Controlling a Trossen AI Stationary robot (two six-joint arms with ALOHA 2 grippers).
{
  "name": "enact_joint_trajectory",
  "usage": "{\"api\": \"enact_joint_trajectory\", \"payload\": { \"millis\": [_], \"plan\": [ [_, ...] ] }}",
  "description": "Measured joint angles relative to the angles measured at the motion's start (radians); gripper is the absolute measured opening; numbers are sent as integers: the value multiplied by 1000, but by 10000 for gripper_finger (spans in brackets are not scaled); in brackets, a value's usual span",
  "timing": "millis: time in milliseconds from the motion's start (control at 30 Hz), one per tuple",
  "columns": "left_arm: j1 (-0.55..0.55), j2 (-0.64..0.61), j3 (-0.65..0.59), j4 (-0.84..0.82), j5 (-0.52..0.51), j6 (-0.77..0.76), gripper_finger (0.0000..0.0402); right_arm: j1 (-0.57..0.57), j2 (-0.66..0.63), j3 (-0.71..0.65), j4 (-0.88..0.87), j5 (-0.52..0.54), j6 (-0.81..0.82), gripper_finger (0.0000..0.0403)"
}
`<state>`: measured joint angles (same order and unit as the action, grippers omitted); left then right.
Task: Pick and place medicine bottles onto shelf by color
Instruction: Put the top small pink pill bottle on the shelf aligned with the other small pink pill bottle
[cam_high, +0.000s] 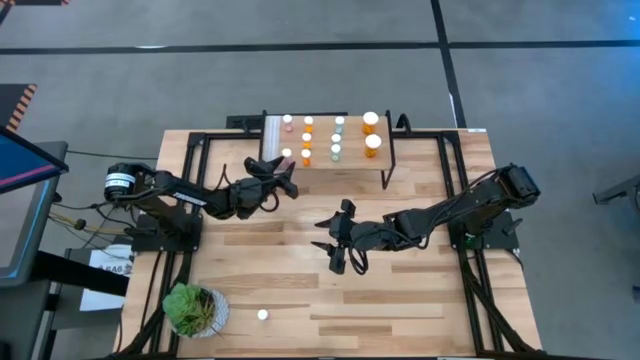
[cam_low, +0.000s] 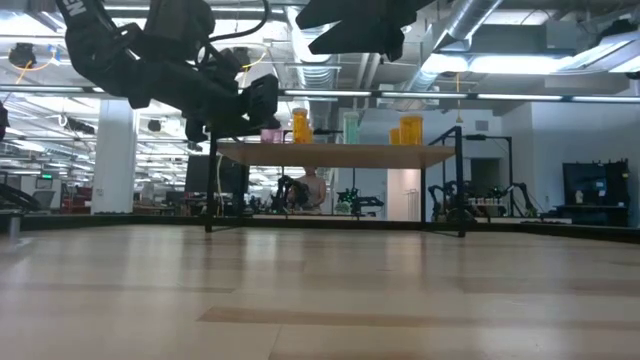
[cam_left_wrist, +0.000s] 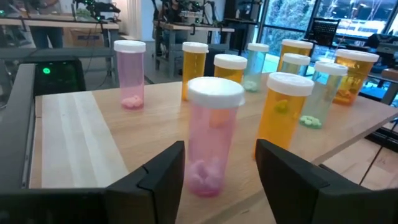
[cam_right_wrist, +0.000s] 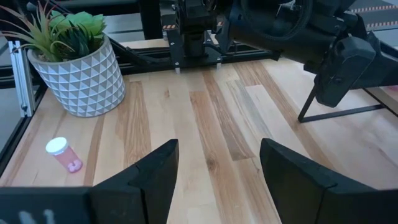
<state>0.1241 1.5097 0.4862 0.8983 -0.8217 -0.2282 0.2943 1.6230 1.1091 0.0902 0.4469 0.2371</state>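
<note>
Releasing: the left claw (cam_left_wrist: 217, 165) stands at the shelf's (cam_high: 352, 172) left front corner with its fingers spread to either side of an upright pink bottle (cam_left_wrist: 213, 134), gaps showing on both sides, so by the look of it the bottle has been set down and let go.
Shelf load: nine more medicine bottles stand capped and upright beyond it, sorted in rows by color: a second pink bottle (cam_left_wrist: 130, 73) toward the white strip, orange ones (cam_left_wrist: 283, 112) next, pale green ones (cam_left_wrist: 319, 93) after them, and the wider orange pair (cam_high: 371, 134) toward the shelf's right end.
Done so far: nearly all the bottles appear shelved, and the pink row now holds two.
Left to do: one pink bottle stands upright on the tabletop (cam_high: 420, 300) near the front edge, just beside the potted plant (cam_high: 195, 309) at the front left corner.
Right claw (cam_high: 338, 243): open and empty, hovering over the middle of the tabletop, well apart from that last bottle.
Judgement: one pick and place remains, plus the left arm's withdrawal from the shelf.
</note>
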Motion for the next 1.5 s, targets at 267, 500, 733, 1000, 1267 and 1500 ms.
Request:
{"api": "enact_joint_trajectory", "payload": {
  "millis": [267, 500, 733, 1000, 1267, 1500],
  "plan": [
    [-27, 0, 1, 50, -15, 56, 188, 0, 0, 0, 0, 0, 0, 249],
    [-58, 0, 17, 57, -34, 120, 188, 0, 0, 0, -1, 0, 6, 249],
    [-92, -49, 24, 12, -139, 183, 188, 1, 0, 0, -4, 0, 9, 249],
    [-110, -230, 24, -168, -150, 180, 188, 1, 0, 0, -3, 0, 9, 249],
    [-117, -449, 81, -465, 122, 146, 185, 1, 0, 0, -12, 0, 18, 249],
    [-17, -416, 392, -1136, 423, 90, 179, 5, 0, 0, -34, 0, 20, 249]
  ]
}}
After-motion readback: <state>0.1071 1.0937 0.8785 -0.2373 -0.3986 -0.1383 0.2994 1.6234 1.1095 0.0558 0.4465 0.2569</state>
